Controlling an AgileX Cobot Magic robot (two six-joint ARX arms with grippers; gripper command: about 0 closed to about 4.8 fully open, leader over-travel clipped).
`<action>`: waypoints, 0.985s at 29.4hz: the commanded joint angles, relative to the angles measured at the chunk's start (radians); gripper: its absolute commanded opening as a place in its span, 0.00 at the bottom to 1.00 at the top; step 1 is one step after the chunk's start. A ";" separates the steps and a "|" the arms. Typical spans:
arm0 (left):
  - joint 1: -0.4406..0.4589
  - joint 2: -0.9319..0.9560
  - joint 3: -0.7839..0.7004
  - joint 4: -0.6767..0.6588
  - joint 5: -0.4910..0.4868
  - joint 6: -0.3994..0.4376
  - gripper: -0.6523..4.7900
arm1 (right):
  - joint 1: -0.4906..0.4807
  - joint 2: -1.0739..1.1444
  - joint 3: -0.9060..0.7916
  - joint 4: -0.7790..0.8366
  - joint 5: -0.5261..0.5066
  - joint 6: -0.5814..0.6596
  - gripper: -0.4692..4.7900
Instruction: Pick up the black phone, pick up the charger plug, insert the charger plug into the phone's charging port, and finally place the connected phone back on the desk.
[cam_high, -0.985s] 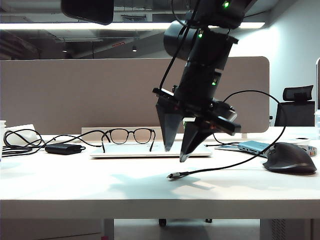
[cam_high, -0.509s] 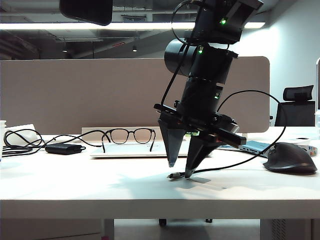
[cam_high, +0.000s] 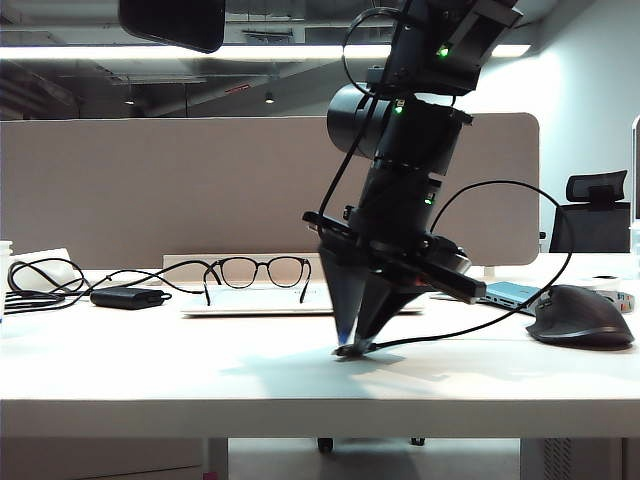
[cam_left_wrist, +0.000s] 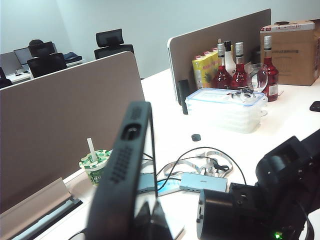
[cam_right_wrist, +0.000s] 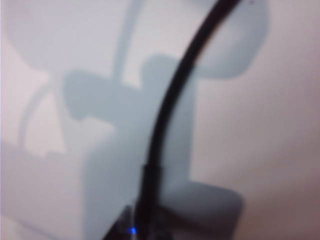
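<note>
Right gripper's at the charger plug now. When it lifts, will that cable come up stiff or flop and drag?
The right gripper pinches the charger plug on the desk. The thin black cable already holds a springy loop up behind the arm, so it probably bends easily but keeps some curl. It will likely trail and tug sideways. The small plug may twist between the fingertips.

No text can be read anywhere

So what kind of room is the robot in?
Most likely an open-plan office: fabric partition panels divide white desks, swivel office chairs sit behind them, and a computer mouse lies on the desk.
</note>
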 joint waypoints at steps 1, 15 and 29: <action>0.000 -0.007 0.008 0.043 0.002 0.004 0.11 | 0.000 0.009 -0.003 -0.056 0.007 -0.048 0.07; 0.001 -0.007 0.008 0.034 0.003 0.003 0.11 | -0.045 -0.057 -0.002 -0.086 -0.016 -0.336 0.07; 0.001 -0.006 0.008 0.009 0.027 0.003 0.11 | -0.102 -0.322 -0.002 0.046 -0.074 -0.729 0.08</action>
